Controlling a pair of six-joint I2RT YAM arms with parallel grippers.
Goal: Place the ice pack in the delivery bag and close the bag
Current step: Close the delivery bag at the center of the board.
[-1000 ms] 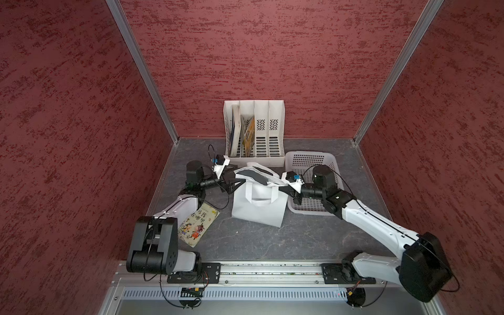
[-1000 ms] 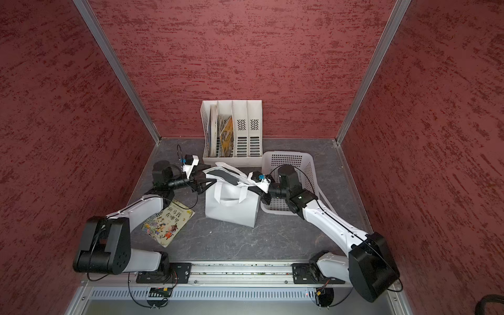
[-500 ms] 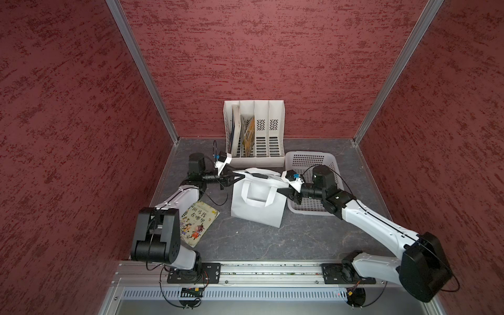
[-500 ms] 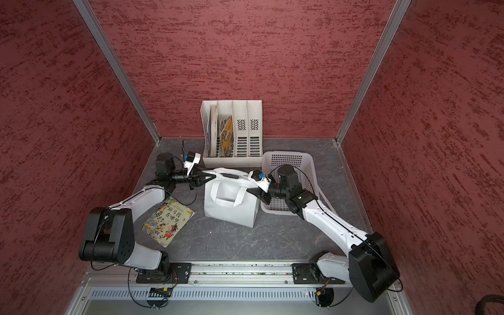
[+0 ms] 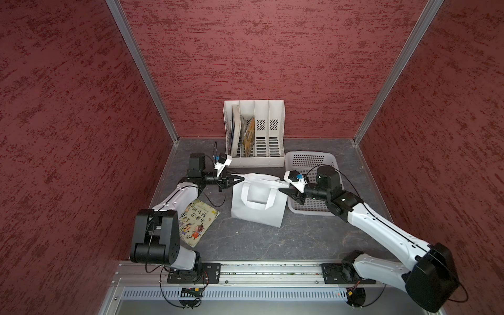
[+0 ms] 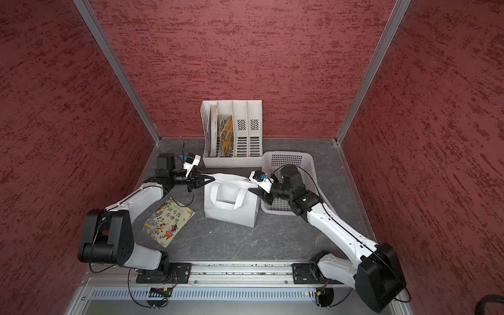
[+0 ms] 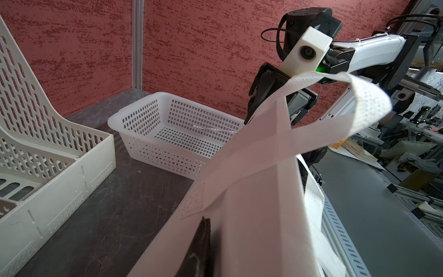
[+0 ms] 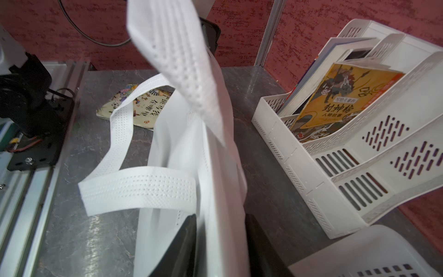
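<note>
Two grippers meet at the delivery bag (image 5: 256, 211) (image 6: 231, 210), one at each end of its top rim. The white fabric tote stands upright on the dark, stone-patterned tabletop (image 5: 245, 245), near the middle of the floor in both top views. A picture book (image 5: 197, 222) lies flat to its left, apart from it. The perforated basket (image 5: 309, 161) sits just beside it on the right. The file rack (image 5: 255, 161) stands behind it against the back wall, with books (image 5: 248, 133) upright in two of its slots.

The left gripper (image 5: 240, 178) (image 6: 211, 178) reaches in level from the left, and its fingers come together to a narrow point on the bag's upper left corner. In the left wrist view one dark finger (image 7: 203, 242) lies flat against the white fabric, with its partner hidden behind the cloth, so it has the rim pinched.

The right gripper (image 5: 285, 191) (image 6: 253, 191) comes in from the basket side. In the right wrist view its two dark fingers (image 8: 184, 247) stand on either side of the bag's wall, still apart and closing around the fabric: not yet a grip on the bag's right edge.

The front handle (image 5: 256, 197) hangs down the front face. The rear handle (image 7: 359, 96) loops up free near the right gripper in the left wrist view. The bag's mouth lies narrow between the two grippers, and no view shows its inside.
</note>
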